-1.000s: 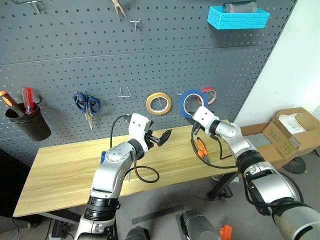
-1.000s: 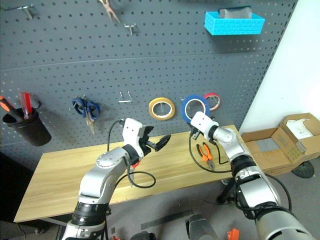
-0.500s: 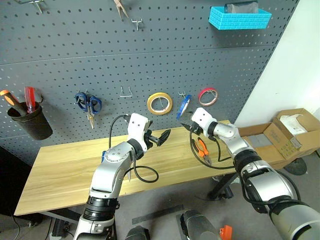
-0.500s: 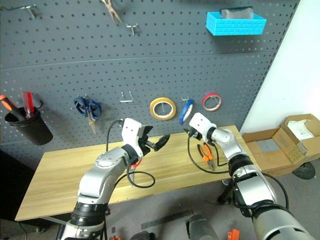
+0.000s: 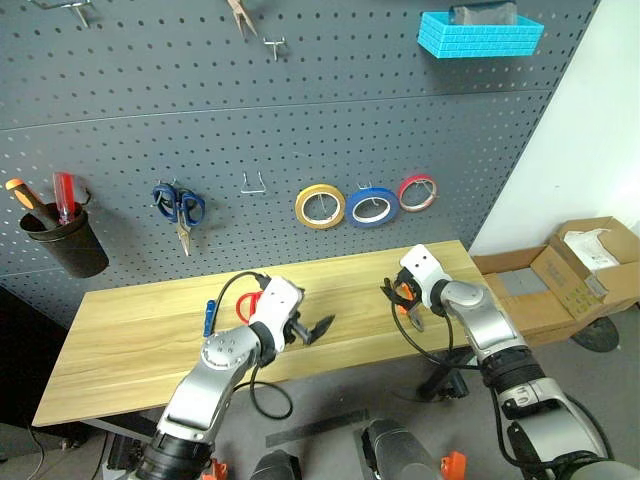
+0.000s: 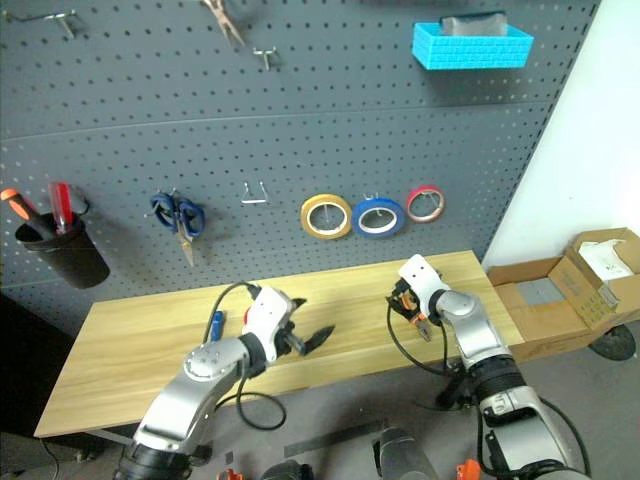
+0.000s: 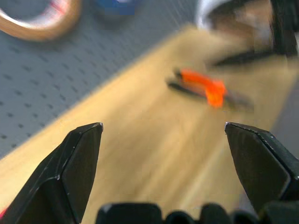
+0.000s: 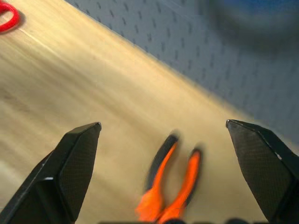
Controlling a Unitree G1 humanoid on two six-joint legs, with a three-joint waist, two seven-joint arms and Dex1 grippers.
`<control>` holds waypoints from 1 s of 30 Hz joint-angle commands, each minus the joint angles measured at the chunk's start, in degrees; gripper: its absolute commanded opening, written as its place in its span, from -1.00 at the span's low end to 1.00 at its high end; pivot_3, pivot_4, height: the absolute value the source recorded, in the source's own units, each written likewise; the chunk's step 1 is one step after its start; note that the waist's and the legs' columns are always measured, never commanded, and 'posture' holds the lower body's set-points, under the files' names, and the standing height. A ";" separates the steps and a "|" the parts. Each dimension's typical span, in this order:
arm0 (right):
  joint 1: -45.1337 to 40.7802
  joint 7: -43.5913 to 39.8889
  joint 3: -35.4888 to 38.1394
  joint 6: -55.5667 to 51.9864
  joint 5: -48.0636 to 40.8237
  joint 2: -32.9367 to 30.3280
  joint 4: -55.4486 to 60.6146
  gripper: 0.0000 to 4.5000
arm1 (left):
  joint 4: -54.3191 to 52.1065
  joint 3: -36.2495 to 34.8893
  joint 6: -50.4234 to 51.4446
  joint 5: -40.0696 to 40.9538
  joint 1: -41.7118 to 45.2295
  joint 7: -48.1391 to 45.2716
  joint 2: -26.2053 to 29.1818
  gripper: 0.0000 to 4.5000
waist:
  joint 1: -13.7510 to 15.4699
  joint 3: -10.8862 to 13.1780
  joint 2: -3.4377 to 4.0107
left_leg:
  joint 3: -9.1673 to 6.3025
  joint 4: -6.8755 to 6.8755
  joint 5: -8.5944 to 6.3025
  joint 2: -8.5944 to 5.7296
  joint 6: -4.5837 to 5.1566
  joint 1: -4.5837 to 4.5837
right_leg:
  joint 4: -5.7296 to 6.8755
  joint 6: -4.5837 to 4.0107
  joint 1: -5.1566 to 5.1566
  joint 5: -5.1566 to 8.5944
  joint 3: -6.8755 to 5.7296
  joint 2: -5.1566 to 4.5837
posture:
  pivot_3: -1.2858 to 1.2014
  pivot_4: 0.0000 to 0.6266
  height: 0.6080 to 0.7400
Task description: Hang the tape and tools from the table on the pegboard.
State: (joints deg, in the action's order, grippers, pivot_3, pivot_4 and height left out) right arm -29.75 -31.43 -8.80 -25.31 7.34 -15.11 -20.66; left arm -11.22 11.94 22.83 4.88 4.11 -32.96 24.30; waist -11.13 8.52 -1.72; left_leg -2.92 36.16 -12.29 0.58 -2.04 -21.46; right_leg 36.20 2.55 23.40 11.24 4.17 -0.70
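Observation:
The blue tape [image 5: 371, 206] hangs on a hook of the dark grey pegboard [image 5: 300, 110], between a yellow roll [image 5: 319, 206] and a pink-red roll [image 5: 417, 191]. On the wooden table [image 5: 130, 340] lie the orange-and-black pliers [image 8: 170, 186] at the right. My right gripper [image 8: 163, 123] hovers open just over them, holding nothing. The red-handled scissors [image 5: 248, 303] and the small blue screwdriver [image 5: 210, 317] lie left of centre, partly behind my left arm. My left gripper [image 5: 315, 328] stands open and empty low over the table's middle, and the pliers [image 7: 205, 86] lie ahead of it.
Blue-handled scissors [image 5: 178, 208] hang on the board's left part. A black cup [image 5: 62, 240] with orange and red screwdrivers hangs at the far left. A blue basket [image 5: 480, 33] sits high on the right. Cardboard boxes [image 5: 575, 265] stand on the floor beyond the table's right end.
My right gripper opened and let go of the blue tape, which now hangs flat on its hook. Both arms dropped from the board down toward the table.

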 commanded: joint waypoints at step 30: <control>-23.88 12.43 6.62 -3.44 -2.81 3.30 -41.57 0.99 | -8.60 2.38 0.12 -2.74 -2.67 -2.77 2.71 1.00 | 2.77 7.34 0.05 | 0.04 -0.09 -0.18 0.01 0.44 -1.22 | -0.03 0.39 0.99 0.13 -0.04 -0.02 | -0.01 -0.02 1.00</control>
State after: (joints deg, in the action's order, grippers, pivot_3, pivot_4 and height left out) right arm -52.71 -18.67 -1.54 -30.46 3.76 -11.39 -61.25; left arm -17.09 14.40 23.14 1.87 1.98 -35.72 27.11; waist -8.36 15.86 -1.67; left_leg -2.88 36.06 -12.47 0.59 -1.61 -22.68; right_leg 36.16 2.94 24.39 11.37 4.12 -0.72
